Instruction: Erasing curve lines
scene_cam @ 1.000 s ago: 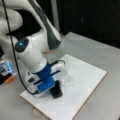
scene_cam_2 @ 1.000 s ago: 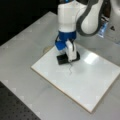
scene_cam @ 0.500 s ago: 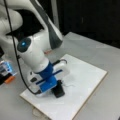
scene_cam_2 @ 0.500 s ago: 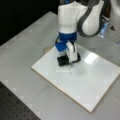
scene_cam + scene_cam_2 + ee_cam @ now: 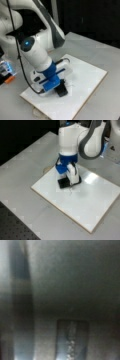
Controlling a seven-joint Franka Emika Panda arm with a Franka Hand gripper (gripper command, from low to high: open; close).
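The gripper (image 5: 60, 87) has shifted a little, pinching one black eraser (image 5: 65, 182) on one white board (image 5: 100, 202), beside one faint curve lines (image 5: 71, 192) squiggle.

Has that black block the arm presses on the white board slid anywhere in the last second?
Yes, a little: in both front views the black block has slid a short way on the white board, beside the curve lines.

Board (image 5: 87, 205): smooth, glossy white face with glare, pale wood-like edge. Arm (image 5: 37, 55): glossy white plastic shell. Gripper (image 5: 68, 181): blue plastic mount. Table (image 5: 22, 170): matt grey.
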